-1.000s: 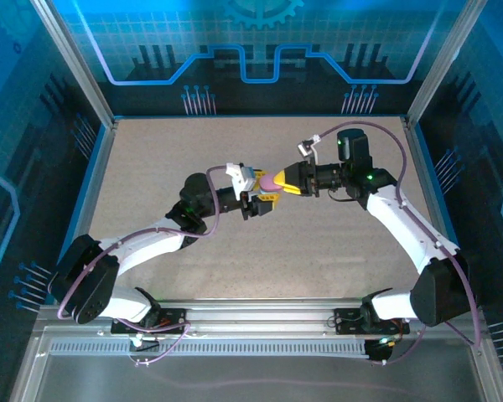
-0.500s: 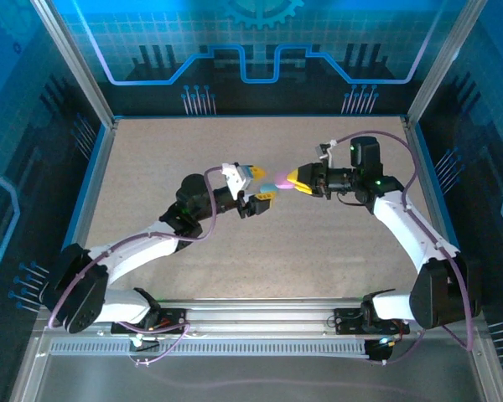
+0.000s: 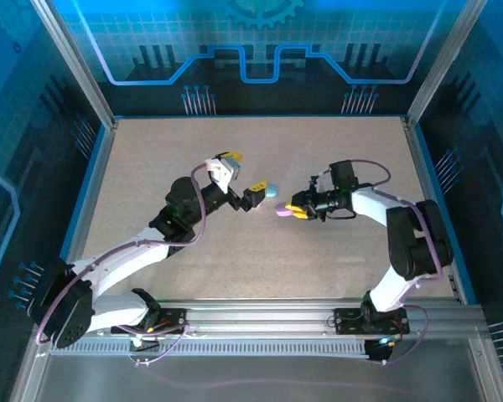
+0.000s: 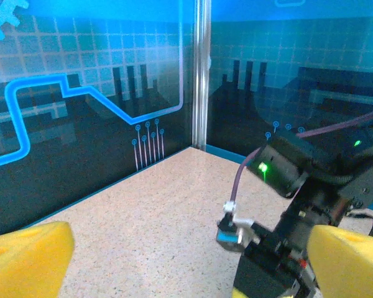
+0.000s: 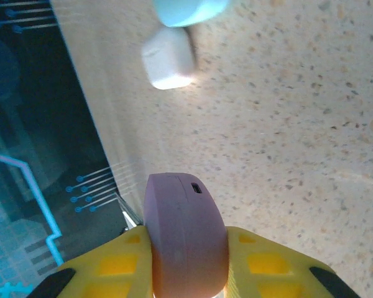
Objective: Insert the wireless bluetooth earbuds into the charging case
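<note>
Right gripper (image 5: 186, 261) clamps the purple case (image 5: 185, 233) (left gripper (image 3: 246, 173) agape)

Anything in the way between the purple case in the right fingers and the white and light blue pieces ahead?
Nothing visible: bare table lies between the purple case and the white piece and light blue piece.

Three rounded, pebble-shaped plastic cases are counted: one pinkish-purple case (image 5: 185, 236), one white case (image 5: 168, 59), one light blue case (image 5: 189, 11); two white jointed robot arms are seen, the left arm (image 3: 134, 251) and the right arm (image 3: 370, 201); two yellow-padded end effectors, the left end effector (image 3: 245, 172) and the right end effector (image 3: 290, 211); one speckled beige tabletop (image 3: 151, 151) is noted.
</note>
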### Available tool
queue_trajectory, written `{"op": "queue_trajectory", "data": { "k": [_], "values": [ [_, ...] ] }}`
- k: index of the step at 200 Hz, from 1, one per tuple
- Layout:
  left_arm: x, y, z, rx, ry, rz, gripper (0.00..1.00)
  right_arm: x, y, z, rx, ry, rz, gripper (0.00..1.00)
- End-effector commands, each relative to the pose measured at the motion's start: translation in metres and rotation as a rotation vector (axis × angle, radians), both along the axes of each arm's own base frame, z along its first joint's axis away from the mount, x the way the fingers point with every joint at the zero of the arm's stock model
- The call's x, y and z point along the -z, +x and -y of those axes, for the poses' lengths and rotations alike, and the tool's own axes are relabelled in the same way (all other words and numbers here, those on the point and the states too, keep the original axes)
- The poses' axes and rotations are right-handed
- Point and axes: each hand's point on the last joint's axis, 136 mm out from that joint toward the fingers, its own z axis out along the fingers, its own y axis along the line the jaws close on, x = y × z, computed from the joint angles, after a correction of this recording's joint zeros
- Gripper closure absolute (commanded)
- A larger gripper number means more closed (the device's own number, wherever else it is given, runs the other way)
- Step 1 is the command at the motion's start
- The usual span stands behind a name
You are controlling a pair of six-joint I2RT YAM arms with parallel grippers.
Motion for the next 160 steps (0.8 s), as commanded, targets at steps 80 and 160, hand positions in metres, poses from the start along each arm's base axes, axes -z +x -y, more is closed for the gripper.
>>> {"op": "queue_trajectory", "data": {
  "k": [80, 160],
  "values": [
    [0.001, 0.007, -0.017, -0.096, 0.001, -0.008, 0.01, 0.054, 0.026, -0.033, -0.087, -0.066, 0.029, 0.82],
    [0.004, 0.009, -0.029, -0.153, 0.008, 0.0, 0.01, 0.059, 0.022, -0.021, -0.112, -0.218, 0.031, 0.53]
  ]
}}
